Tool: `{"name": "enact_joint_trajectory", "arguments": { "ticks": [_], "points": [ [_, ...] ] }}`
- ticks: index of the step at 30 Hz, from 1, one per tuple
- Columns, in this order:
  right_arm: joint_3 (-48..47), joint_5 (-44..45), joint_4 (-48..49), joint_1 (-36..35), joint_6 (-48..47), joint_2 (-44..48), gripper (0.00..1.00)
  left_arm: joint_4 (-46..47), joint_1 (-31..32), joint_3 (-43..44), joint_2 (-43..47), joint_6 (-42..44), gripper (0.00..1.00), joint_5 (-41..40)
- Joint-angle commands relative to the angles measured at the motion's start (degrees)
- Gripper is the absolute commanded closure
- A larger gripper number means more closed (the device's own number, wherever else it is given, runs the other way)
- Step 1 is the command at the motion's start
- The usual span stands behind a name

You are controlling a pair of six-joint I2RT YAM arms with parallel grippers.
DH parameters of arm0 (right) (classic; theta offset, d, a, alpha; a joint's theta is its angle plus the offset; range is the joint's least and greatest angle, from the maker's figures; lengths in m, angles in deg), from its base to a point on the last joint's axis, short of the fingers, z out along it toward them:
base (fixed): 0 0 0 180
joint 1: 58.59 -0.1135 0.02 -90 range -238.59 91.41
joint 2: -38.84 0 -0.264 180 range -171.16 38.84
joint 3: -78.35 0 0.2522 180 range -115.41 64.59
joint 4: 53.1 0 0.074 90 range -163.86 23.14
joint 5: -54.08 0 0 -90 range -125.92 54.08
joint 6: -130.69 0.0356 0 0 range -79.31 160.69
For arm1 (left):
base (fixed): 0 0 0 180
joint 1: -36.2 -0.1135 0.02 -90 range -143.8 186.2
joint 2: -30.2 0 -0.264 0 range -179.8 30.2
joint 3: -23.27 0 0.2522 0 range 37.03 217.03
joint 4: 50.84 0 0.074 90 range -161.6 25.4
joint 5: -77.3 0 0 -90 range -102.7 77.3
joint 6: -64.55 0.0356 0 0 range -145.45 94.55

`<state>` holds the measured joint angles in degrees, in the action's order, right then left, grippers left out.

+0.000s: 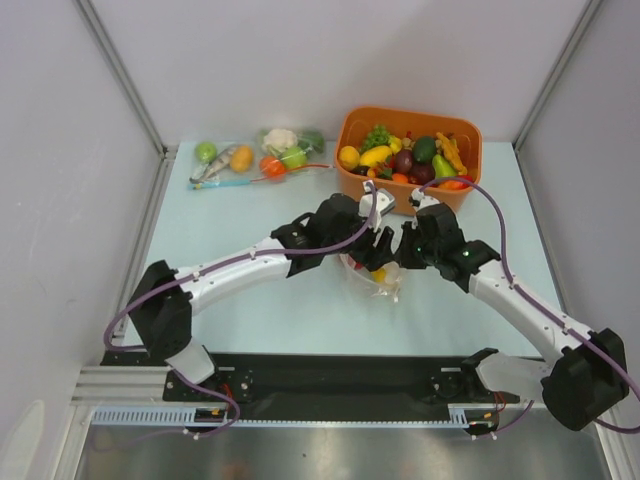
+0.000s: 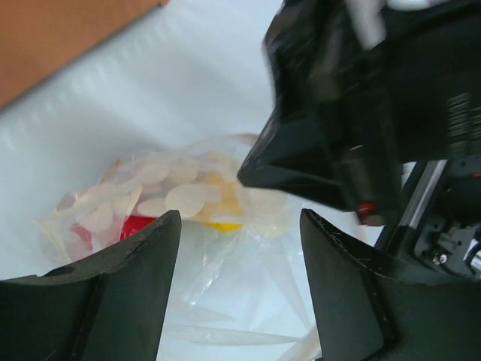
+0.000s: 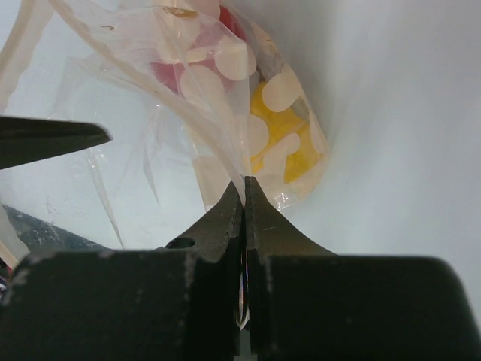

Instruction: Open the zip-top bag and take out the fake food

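The clear zip-top bag (image 1: 378, 278) with white dots lies at mid-table between the two grippers. It also shows in the left wrist view (image 2: 180, 226) and the right wrist view (image 3: 218, 98). Inside it I see the fake food: a red fruit (image 3: 169, 71) and a yellow fruit (image 3: 289, 131); any third is hidden. My right gripper (image 3: 244, 184) is shut on the bag's upper edge. My left gripper (image 2: 240, 226) is open, its jaws on either side of loose plastic, right next to the right gripper (image 1: 412, 245).
An orange basket (image 1: 462, 128) of mixed plastic produce stands at the back right, just behind the grippers. Other clear bags (image 1: 250, 160) holding a green ball, fish, cauliflower and more lie at the back left.
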<state>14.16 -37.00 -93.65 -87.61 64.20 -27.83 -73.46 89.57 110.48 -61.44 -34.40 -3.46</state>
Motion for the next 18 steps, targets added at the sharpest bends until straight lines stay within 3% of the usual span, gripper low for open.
{"name": "enact_joint_trajectory", "arguments": {
  "ticks": [1,10,18],
  "points": [
    [-2.74,1.08,-1.25,0.10,0.40,2.51,1.00,0.24,0.16,-1.28,-1.35,0.07,0.31,-0.27],
    [-4.40,4.24,-2.39,0.10,1.10,4.89,1.00,4.12,1.13,-7.27,-2.49,0.86,0.31,0.17],
    [-7.48,6.00,-3.80,0.01,1.19,5.85,1.00,2.02,2.36,-5.51,-10.22,0.25,0.31,-4.57]
  ]
}}
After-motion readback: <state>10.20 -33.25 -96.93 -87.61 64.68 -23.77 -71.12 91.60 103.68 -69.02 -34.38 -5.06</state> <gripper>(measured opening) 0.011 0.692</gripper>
